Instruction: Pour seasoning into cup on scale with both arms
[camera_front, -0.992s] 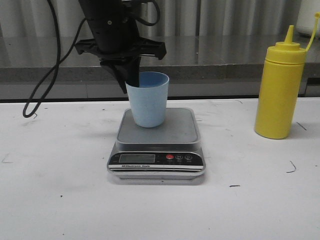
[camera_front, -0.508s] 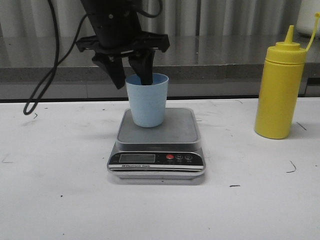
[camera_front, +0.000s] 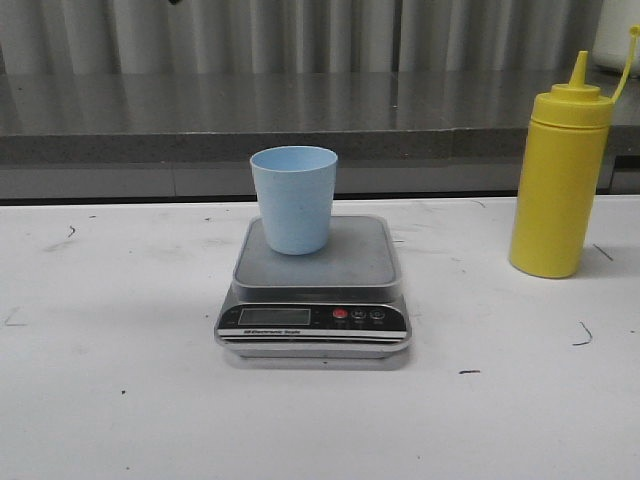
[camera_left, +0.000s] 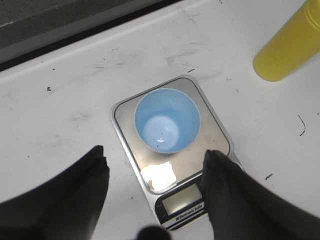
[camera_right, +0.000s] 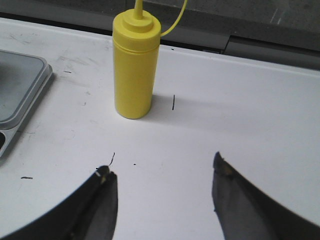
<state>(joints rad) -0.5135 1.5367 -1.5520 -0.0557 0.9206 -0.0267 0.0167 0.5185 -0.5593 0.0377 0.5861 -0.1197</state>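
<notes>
The light blue cup (camera_front: 294, 198) stands upright and empty on the steel platform of the silver scale (camera_front: 314, 290) at the table's middle; both also show in the left wrist view, the cup (camera_left: 167, 120) and the scale (camera_left: 200, 107). The yellow seasoning bottle (camera_front: 558, 178) stands upright at the right. My left gripper (camera_left: 156, 152) is open and empty, high above the scale, out of the front view. My right gripper (camera_right: 161, 167) is open and empty, above bare table short of the bottle (camera_right: 135, 67).
The white table (camera_front: 120, 330) has small dark marks. A grey ledge (camera_front: 320, 115) and a corrugated wall run along the back. The scale's corner shows in the right wrist view (camera_right: 20, 87).
My left gripper opened off the cup's rim, then rose out of the front view. The cup stays on the scale.
</notes>
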